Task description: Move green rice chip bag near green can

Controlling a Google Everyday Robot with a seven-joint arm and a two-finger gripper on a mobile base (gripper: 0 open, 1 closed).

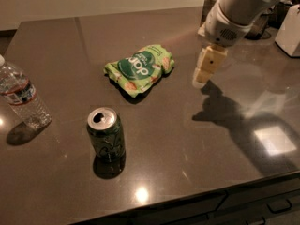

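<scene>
Table: dark brownish countertop, smooth and pretty glossy, with light spots reflecting off it.

Green rice chip bag: puffy, crinkly foil pillow, light green with a dark green round logo, white letters and little chip pics. It's lying flat on the table, a bit skewed, around the middle toward the far side.

Green can: small metal cylinder, green sides with pale scribbly markings and a silver top with the opening showing. It's standing upright at roughly 7 o'clock from the bag, clearly apart from it.

Gripper: cream, blocky plastic-looking piece hanging down from a fat white arm that comes in from the top right. It hovers above the table, with its shadow right next to it.

Gripper state: honestly can't tell from this angle whether it's apart or together. Nothing is in it.

Bag vs gripper: the bag sits at about 9 o'clock from the gripper, near but not touching.

Water bottle: clear crinkly plastic with a label band, upright at the left edge, around 10 o'clock from the can.
</scene>
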